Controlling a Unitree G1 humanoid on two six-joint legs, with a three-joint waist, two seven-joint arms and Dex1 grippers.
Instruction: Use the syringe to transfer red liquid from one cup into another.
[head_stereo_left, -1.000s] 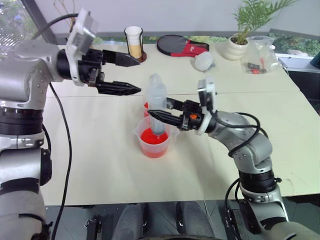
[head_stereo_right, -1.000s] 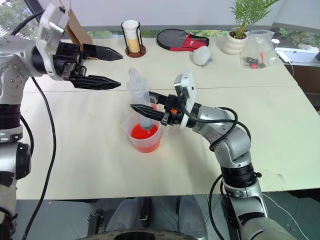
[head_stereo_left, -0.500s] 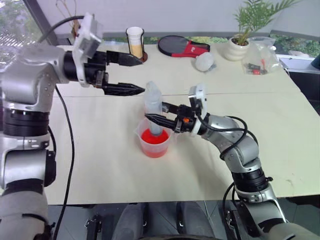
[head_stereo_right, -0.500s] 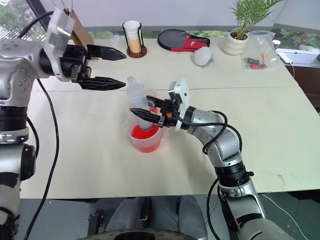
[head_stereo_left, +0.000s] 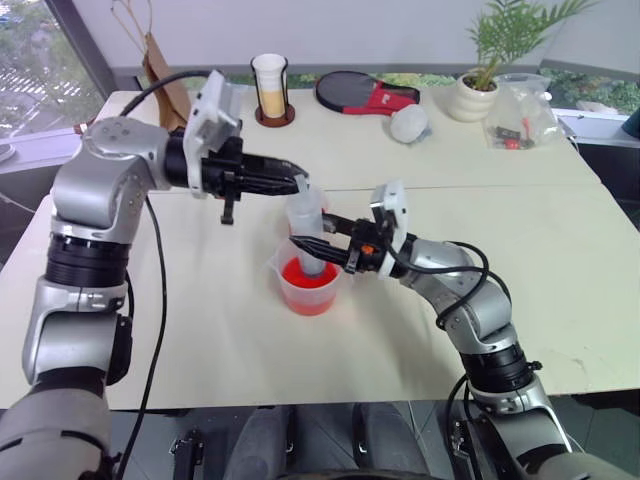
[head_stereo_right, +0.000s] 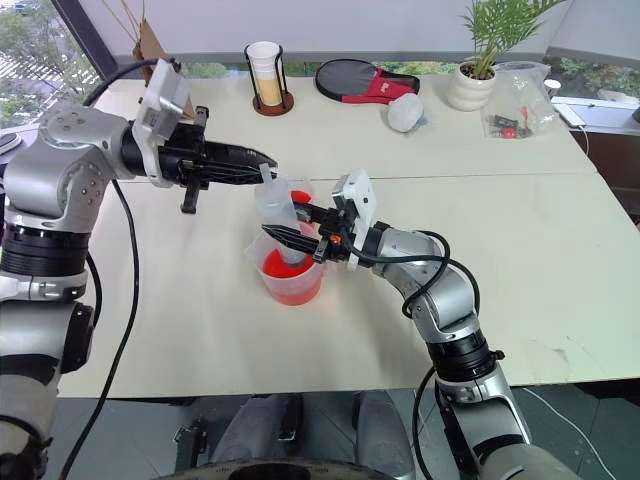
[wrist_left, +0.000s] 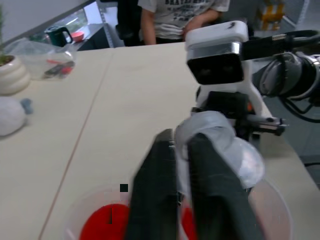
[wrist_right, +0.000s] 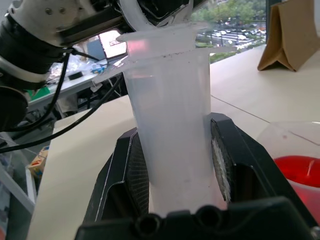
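Syringe (head_stereo_left: 306, 225) held upright, tip dipped in red liquid (head_stereo_left: 309, 276) of handled cup (head_stereo_left: 310, 295) near table (head_stereo_left: 560, 260) centre. Barrel clamped between right gripper (head_stereo_left: 318, 242) fingers. Left gripper (head_stereo_left: 291, 185) closed on plunger top. Small cup (head_stereo_right: 297, 192) seen just behind syringe, also holding red liquid.

Large clear plastic syringe with thick barrel (head_stereo_left: 306, 225): upright, slight tilt, tip down inside wide clear plastic measuring cup with handle and pour lip (head_stereo_left: 312, 287), plunger end up. Bright translucent red liquid (head_stereo_left: 308, 274): pools in this cup's bottom. Smaller narrow clear handleless cup (head_stereo_right: 299, 190): upright, just beside wide cup at 12 o'clock, partly hidden behind syringe, red liquid inside.
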